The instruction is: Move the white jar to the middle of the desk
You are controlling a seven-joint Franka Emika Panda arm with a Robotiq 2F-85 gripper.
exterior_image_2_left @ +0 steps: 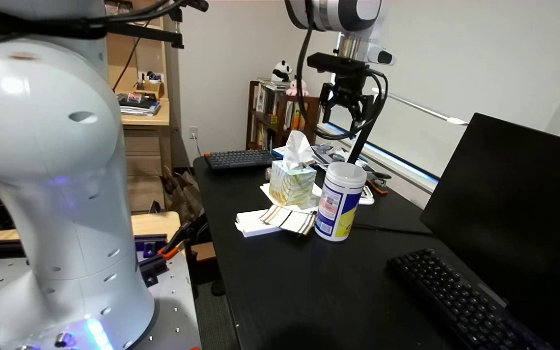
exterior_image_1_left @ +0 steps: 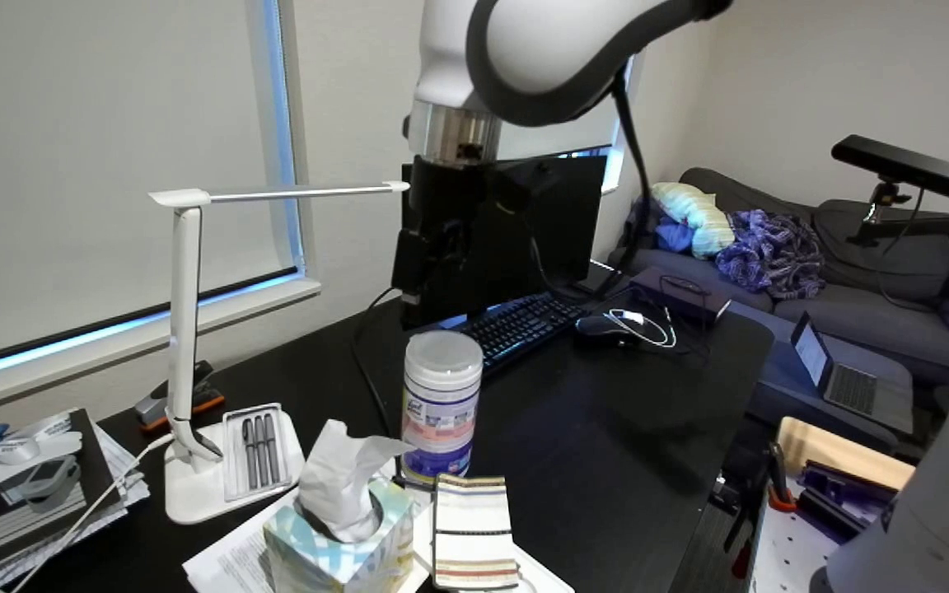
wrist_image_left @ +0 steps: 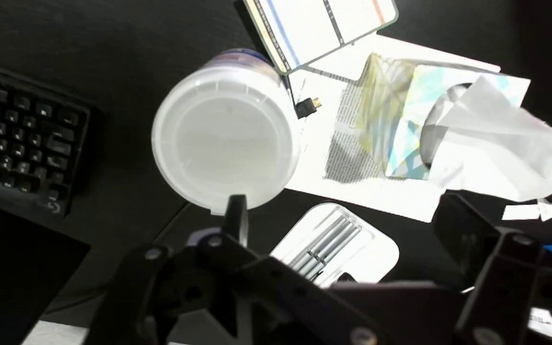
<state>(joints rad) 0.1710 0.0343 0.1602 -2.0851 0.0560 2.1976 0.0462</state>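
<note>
White jar [exterior_image_2_left: 340,201] | upright on desk [exterior_image_2_left: 270,287] | hand [exterior_image_2_left: 341,121]: spread wide apart, hanging above desk, clear of jar

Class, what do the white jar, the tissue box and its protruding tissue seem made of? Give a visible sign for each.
White jar: probably smooth plastic with a slight sheen, judging by its milky, rounded lid.
Tissue box: likely printed card, given its flat faces and straight edges; finish unclear.
Tissue: seemingly soft matte paper, thin and loosely creased.

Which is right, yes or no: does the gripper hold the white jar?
No. In an exterior view the gripper hangs open, and the white jar stands on the desk apart from it.
</note>
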